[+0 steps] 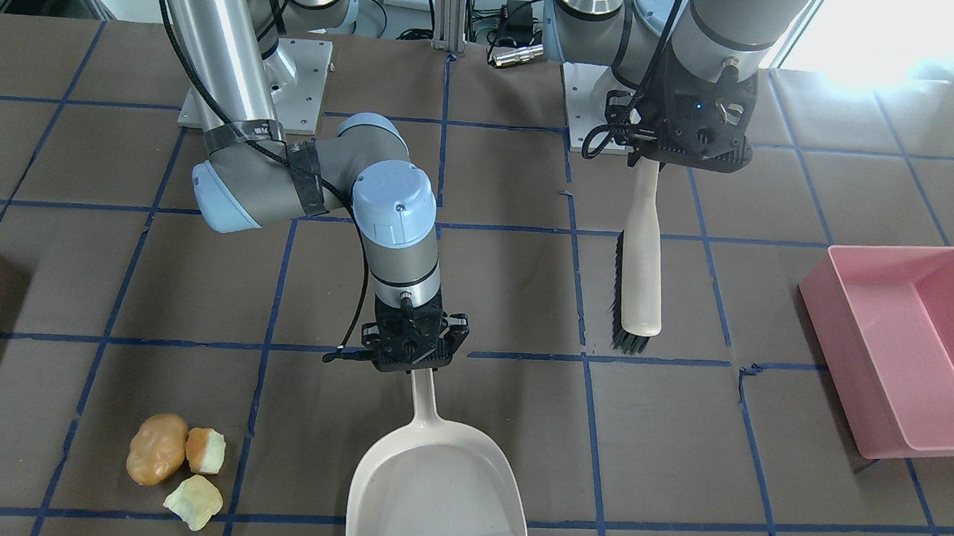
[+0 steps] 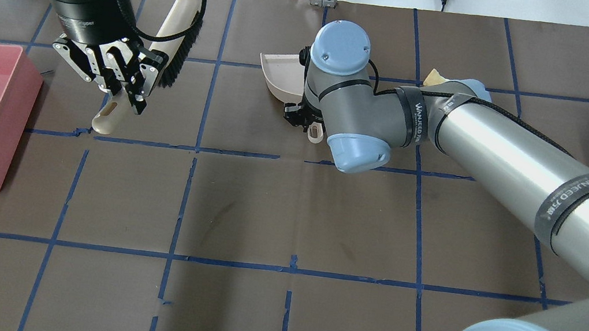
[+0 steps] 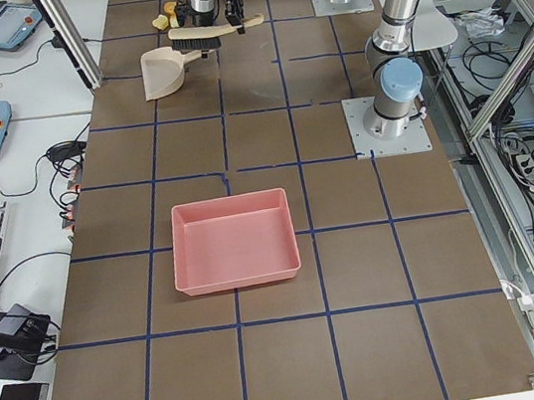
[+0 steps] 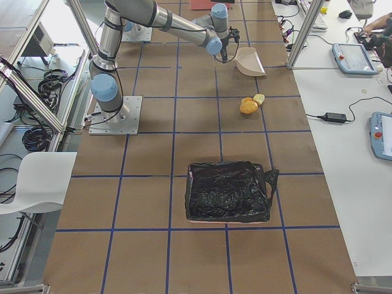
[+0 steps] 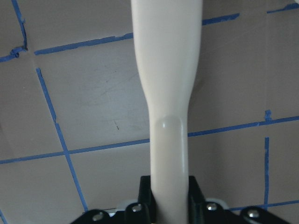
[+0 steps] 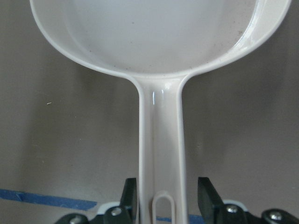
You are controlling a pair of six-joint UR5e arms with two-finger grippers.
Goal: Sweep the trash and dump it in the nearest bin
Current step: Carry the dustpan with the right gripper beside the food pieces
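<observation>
Left end effector [image 2: 127,94] clasping brush [image 2: 175,25], table [image 2: 241,210] (blue-gridded)

Trash [image 4: 248,105] between dustpan [image 4: 250,61] and black-bagged bin [image 4: 229,191].

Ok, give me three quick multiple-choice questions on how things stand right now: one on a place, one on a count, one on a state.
1. The trash lies:
A. in the dustpan
B. on the table, apart from the dustpan
C. in a gripper

2. Pieces of trash:
A. two
B. four
C. three

3. The left gripper is:
A. shut on the brush handle
B. open over the table
C. shut on the dustpan

Answers:
1 B, the lumps sit on the brown table and the pan is bare.
2 C, one tan lump and two pale chunks.
3 A, the left wrist view shows the handle clamped in it.
</observation>
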